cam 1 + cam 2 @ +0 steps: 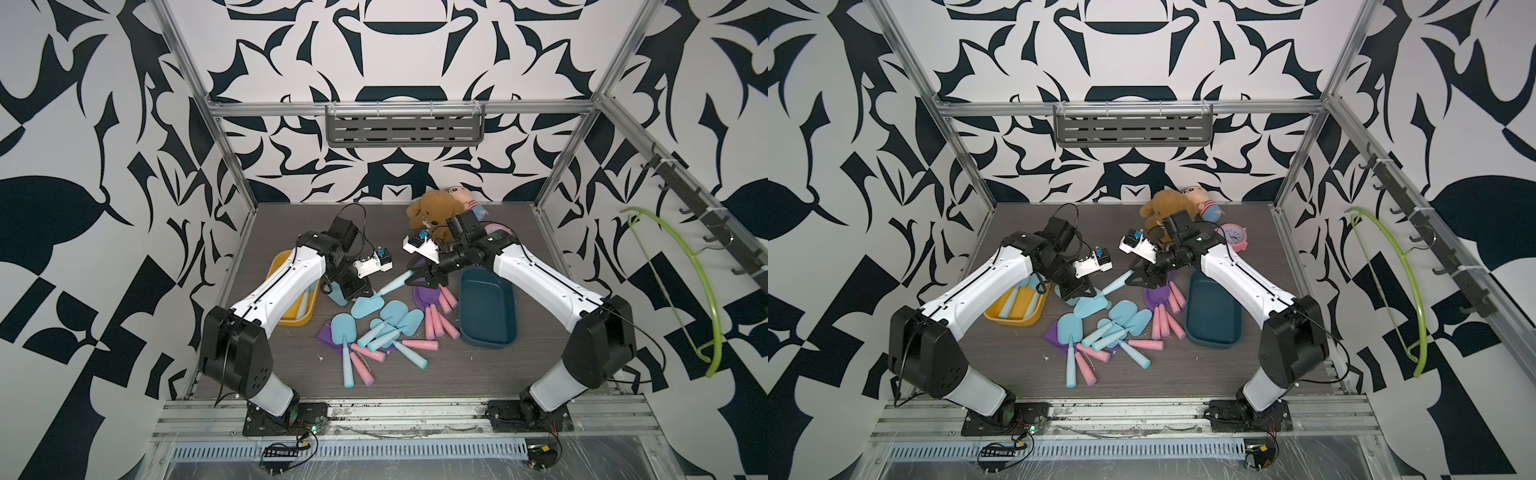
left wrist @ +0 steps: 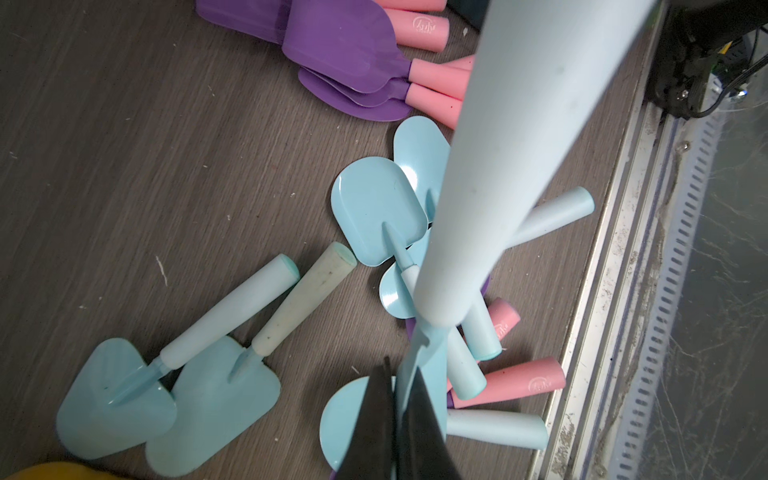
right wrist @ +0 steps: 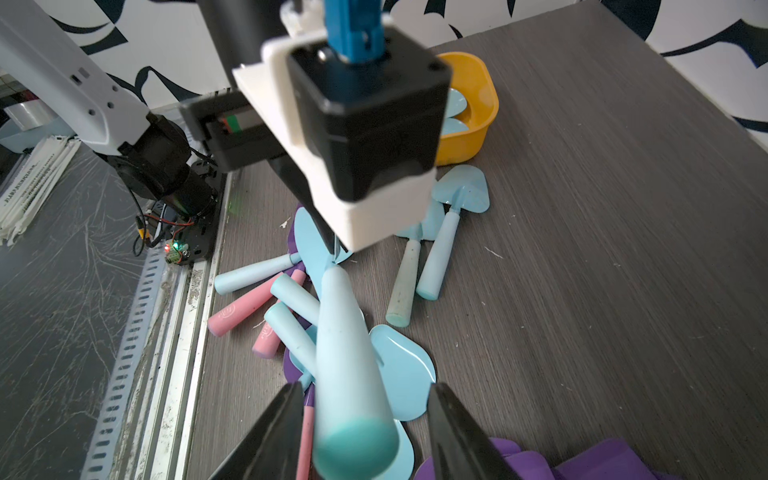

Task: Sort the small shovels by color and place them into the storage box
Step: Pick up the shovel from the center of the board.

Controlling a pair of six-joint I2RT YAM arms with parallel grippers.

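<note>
My left gripper (image 2: 401,374) is shut on the thin blade of a light blue shovel (image 2: 519,145) and holds it above the pile. In both top views its pale handle (image 1: 392,284) points toward my right gripper (image 1: 419,276). That gripper (image 3: 365,388) is open, with the handle's teal end (image 3: 345,353) between its fingers. Several more blue shovels (image 1: 390,320) and purple shovels with pink handles (image 1: 436,307) lie mixed on the table. A yellow storage box (image 1: 276,266) at the left holds blue shovels. A dark blue box (image 1: 488,307) at the right holds nothing.
Plush toys (image 1: 436,212) and a pink clock (image 1: 1233,237) sit at the back, behind the right arm. A green hanger (image 1: 702,291) hangs on the right wall. A metal rail (image 1: 374,411) runs along the table's front edge.
</note>
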